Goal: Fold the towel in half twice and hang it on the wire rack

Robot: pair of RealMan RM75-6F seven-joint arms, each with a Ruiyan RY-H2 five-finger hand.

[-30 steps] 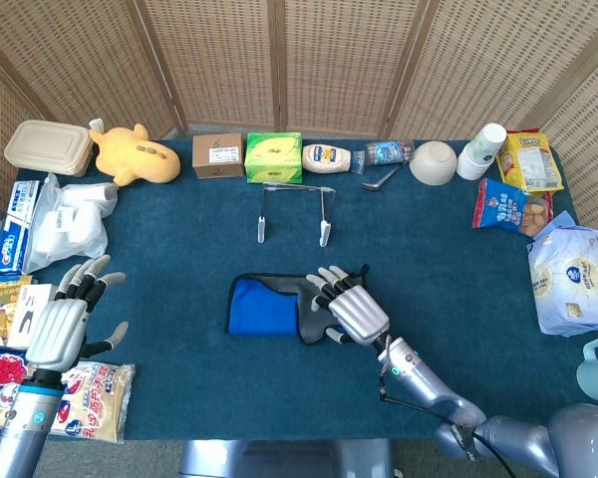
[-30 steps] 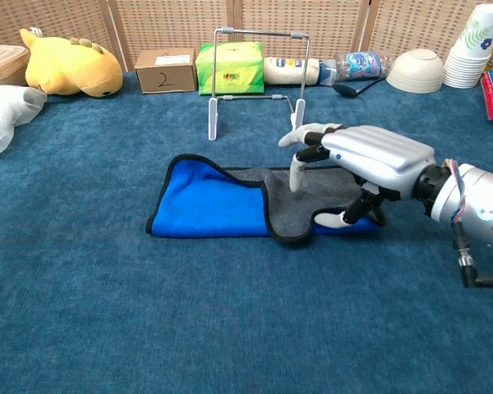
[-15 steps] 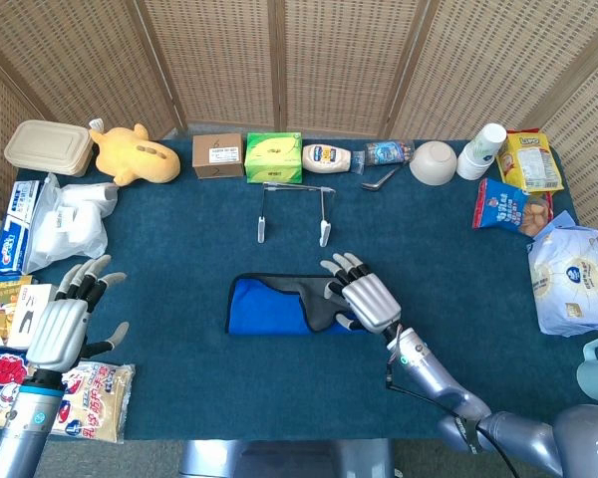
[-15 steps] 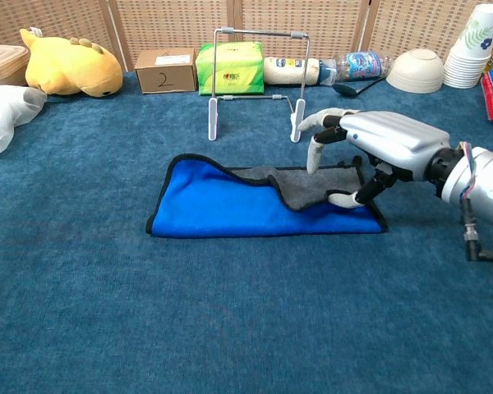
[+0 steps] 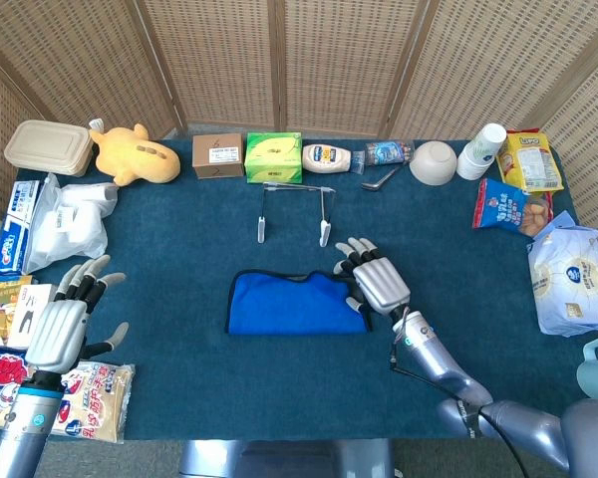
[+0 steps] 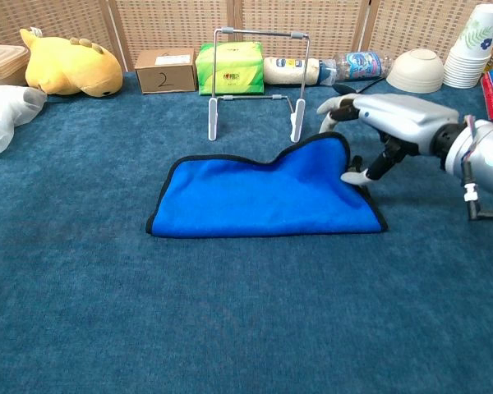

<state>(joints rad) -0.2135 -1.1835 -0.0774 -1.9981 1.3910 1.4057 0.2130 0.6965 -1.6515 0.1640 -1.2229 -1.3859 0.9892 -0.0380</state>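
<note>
The blue towel (image 5: 291, 305) lies folded on the blue cloth, its long side running left to right. Its far right corner (image 6: 322, 146) stands raised off the surface. My right hand (image 5: 378, 283) is at that right edge and is open, its thumb just touching the towel. The wire rack (image 5: 294, 207) stands upright just behind the towel, bare, and the chest view shows the rack (image 6: 255, 79) a short way left of the right hand (image 6: 392, 123). My left hand (image 5: 64, 324) hovers far to the left with fingers spread, holding nothing.
Along the back stand a yellow plush (image 5: 135, 155), a cardboard box (image 5: 216, 156), a green tissue box (image 5: 273, 156), a bottle (image 5: 332, 157), a spoon (image 5: 380, 180), a bowl (image 5: 433, 162) and stacked cups (image 5: 481, 150). Snack bags (image 5: 568, 276) line the right edge, packets (image 5: 54, 221) the left.
My right hand drew the towel's top layer to the right. The grey underside that showed earlier is covered, and the blue layer now reaches the right edge with one corner raised.
</note>
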